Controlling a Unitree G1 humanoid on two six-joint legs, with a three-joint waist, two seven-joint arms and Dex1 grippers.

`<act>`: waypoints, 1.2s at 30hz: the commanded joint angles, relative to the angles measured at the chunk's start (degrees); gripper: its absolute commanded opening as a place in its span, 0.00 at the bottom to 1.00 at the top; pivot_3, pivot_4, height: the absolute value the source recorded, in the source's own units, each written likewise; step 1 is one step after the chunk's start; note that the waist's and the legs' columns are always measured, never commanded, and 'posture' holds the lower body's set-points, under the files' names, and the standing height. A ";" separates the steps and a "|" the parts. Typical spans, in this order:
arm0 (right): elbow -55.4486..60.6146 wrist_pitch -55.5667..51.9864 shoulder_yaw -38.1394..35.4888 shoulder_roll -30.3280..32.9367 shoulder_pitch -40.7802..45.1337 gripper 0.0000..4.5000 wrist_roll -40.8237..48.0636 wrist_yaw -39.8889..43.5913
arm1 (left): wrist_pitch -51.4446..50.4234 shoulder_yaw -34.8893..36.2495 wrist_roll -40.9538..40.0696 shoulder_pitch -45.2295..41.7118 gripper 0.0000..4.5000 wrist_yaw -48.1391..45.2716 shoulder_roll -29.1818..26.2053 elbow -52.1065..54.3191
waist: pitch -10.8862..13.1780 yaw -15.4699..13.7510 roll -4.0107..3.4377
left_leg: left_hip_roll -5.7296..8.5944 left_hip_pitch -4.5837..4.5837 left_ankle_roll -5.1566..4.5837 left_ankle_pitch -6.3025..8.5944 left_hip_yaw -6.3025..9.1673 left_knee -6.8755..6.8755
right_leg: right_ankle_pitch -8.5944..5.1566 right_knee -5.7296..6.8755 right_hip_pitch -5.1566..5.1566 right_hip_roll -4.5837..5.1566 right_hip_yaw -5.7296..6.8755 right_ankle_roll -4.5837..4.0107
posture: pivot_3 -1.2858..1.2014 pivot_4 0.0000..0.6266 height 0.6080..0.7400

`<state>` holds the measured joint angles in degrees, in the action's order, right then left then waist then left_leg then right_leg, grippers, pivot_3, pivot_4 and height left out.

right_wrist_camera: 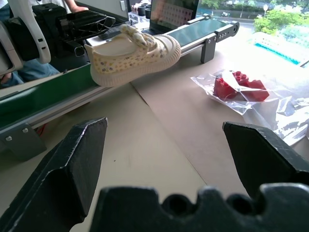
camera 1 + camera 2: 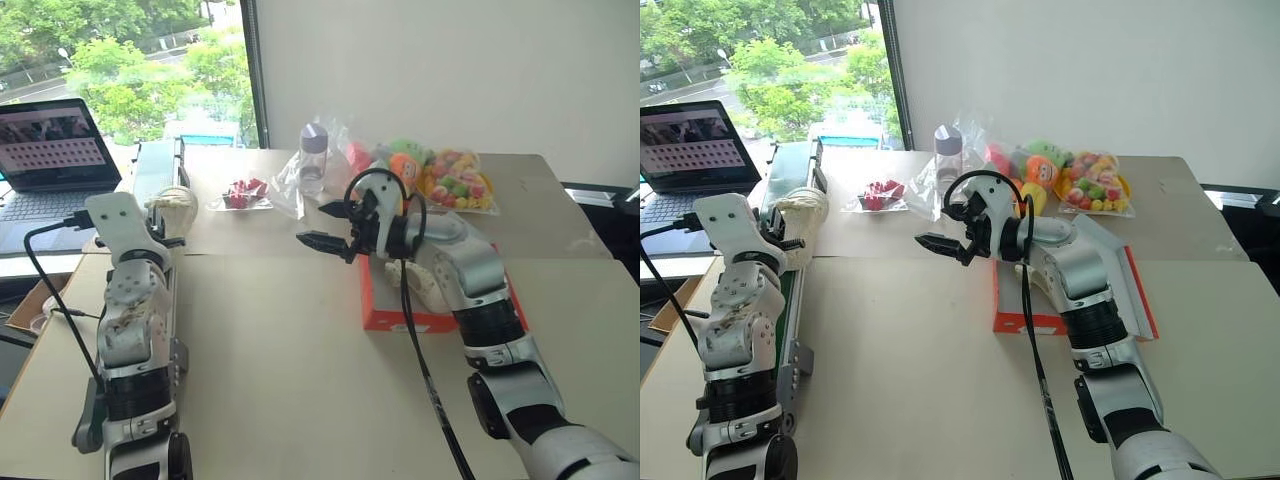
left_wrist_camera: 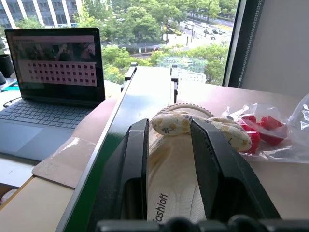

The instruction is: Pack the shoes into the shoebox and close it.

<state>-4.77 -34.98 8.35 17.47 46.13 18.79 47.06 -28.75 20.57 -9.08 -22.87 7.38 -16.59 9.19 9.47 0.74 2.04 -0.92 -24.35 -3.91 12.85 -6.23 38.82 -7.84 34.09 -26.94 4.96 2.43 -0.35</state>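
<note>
A small cream-white shoe point(image 1: 133, 53) with a fine print hangs just above the green belt, heel end between the fingers of my left gripper point(image 3: 169, 159), which is shut on it. From the head camera, that shoe point(image 2: 178, 205) shows at the left table edge. My right gripper point(image 2: 312, 224) hovers open and holds nothing, pointing left over the table beside the orange-red shoebox point(image 2: 400, 320). The box stands open with its lid point(image 2: 1130, 270) folded back. Something pale lies inside point(image 2: 415, 285), mostly hidden by my right arm; I cannot tell whether it is a shoe.
A green conveyor belt point(image 2: 155, 170) runs along the table's left side, with a laptop point(image 2: 55, 150) beyond it. At the back stand a clear bag of red bricks point(image 2: 245, 193), a bottle point(image 2: 314, 155) and a bag of plush toys point(image 2: 440, 175).
</note>
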 commanded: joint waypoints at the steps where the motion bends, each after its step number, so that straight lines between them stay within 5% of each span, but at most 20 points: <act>1: 1.45 1.05 -0.53 0.35 1.06 1.00 0.02 0.00 | 0.00 0.94 0.98 -0.07 0.32 0.87 -0.72 1.76 | 0.00 -0.04 0.00 | 0.00 0.00 0.00 0.00 0.00 0.00 | 0.00 0.00 0.00 0.00 0.00 0.00 | 0.52 0.24 1.00; 12: 1.61 0.85 -0.68 0.51 1.14 1.00 -0.08 -0.15 | -4.82 0.68 0.79 1.33 0.32 0.52 -0.72 1.25 | 0.00 -0.04 0.00 | 0.01 0.00 0.04 0.02 0.01 0.00 | 0.00 0.00 -0.01 0.07 0.00 -0.01 | 0.52 0.24 1.00; 15: 1.59 0.82 -0.68 0.53 1.19 1.00 -0.11 -0.20 | -5.10 0.37 -0.08 0.70 0.46 -0.60 -0.25 1.80 | 0.00 -0.04 0.00 | 0.01 0.00 0.45 0.26 0.01 0.00 | 0.00 0.00 -0.01 0.08 0.00 -0.01 | 0.52 0.24 1.00; 22: 1.74 0.73 -0.51 0.49 0.91 1.00 -0.20 -0.42 | -9.08 -2.14 -5.14 -2.96 0.99 -5.71 0.40 5.93 | 0.00 -0.14 0.00 | 0.02 -0.02 0.44 0.25 0.00 0.02 | 0.01 0.01 0.00 0.05 0.00 0.00 | 0.52 0.24 1.00; 36: 3.06 0.19 -0.92 1.20 -0.19 1.00 -0.09 -1.40 | -23.79 -1.13 -3.82 -4.97 0.99 5.01 9.42 3.95 | 0.00 -0.05 0.01 | 0.00 0.03 -0.03 -0.03 -0.01 0.03 | 0.02 0.02 0.04 -0.06 -0.07 0.04 | 0.52 0.24 1.00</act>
<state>-4.29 -34.99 8.48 18.05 45.98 18.31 45.90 -52.01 18.68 -13.44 -26.25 10.83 -7.43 12.11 9.48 0.68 2.05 -0.91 -24.32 -3.94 12.82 -6.24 38.85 -7.81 34.11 -26.90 4.90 2.36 -0.32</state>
